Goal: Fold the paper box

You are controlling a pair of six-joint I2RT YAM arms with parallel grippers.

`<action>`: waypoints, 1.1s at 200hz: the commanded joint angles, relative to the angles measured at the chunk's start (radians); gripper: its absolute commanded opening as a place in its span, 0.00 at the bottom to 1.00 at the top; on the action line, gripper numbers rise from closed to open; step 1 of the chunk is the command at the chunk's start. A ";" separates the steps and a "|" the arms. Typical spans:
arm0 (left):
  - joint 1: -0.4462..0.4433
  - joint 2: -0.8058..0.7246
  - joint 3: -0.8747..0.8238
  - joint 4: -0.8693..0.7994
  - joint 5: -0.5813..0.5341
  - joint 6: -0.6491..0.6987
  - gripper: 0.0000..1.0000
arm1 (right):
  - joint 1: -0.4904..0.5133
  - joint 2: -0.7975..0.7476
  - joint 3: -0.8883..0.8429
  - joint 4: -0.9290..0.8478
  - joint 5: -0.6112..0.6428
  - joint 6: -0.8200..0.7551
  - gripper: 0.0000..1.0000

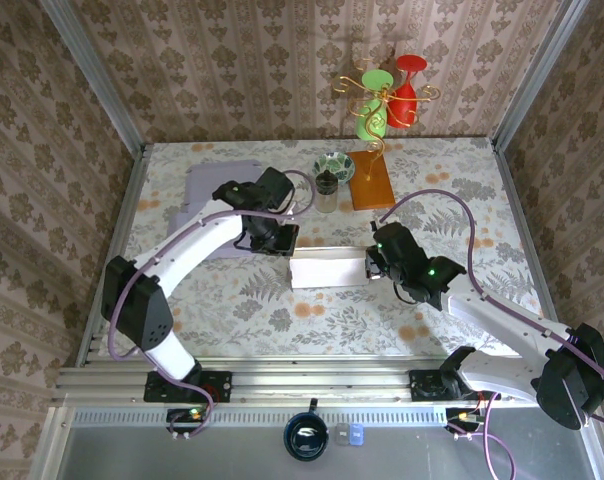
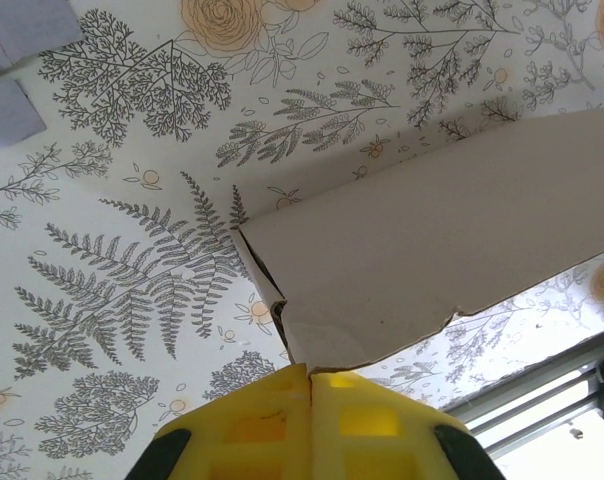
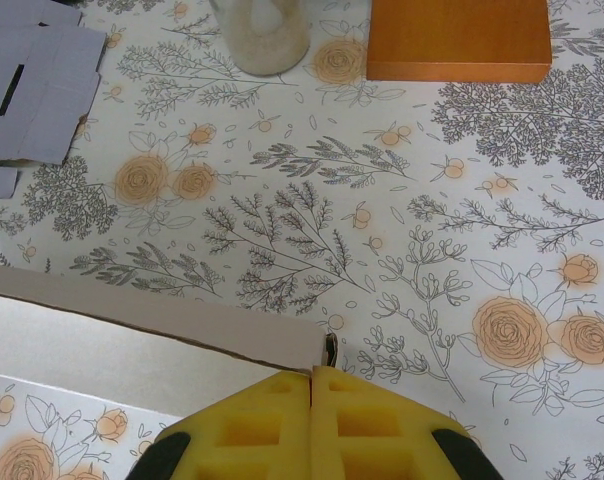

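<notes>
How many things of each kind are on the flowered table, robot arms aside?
White paper box: 1
Flat lilac cardboard: 1
Glass jar: 1
Bowl: 1
Orange block: 1
Gold wire stand: 1
Red goblet, green goblet: 2
Total: 8

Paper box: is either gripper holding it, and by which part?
Both seem to. The left gripper is shut on a corner of the paper box at one end; the right gripper pinches its thin edge at the opposite end.

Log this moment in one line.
left gripper: shut on box corner | right gripper: shut on box edge | box: spans between both grippers
</notes>
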 commanded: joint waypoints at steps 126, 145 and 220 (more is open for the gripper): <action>0.034 0.023 0.000 0.004 0.122 -0.024 0.00 | 0.017 0.012 -0.003 -0.023 -0.031 0.008 0.00; 0.036 0.010 -0.030 0.032 0.116 -0.011 0.00 | 0.017 0.014 -0.007 -0.018 -0.033 0.008 0.00; 0.013 -0.059 -0.172 0.138 0.070 0.027 0.00 | 0.017 0.011 -0.031 -0.003 -0.034 -0.015 0.00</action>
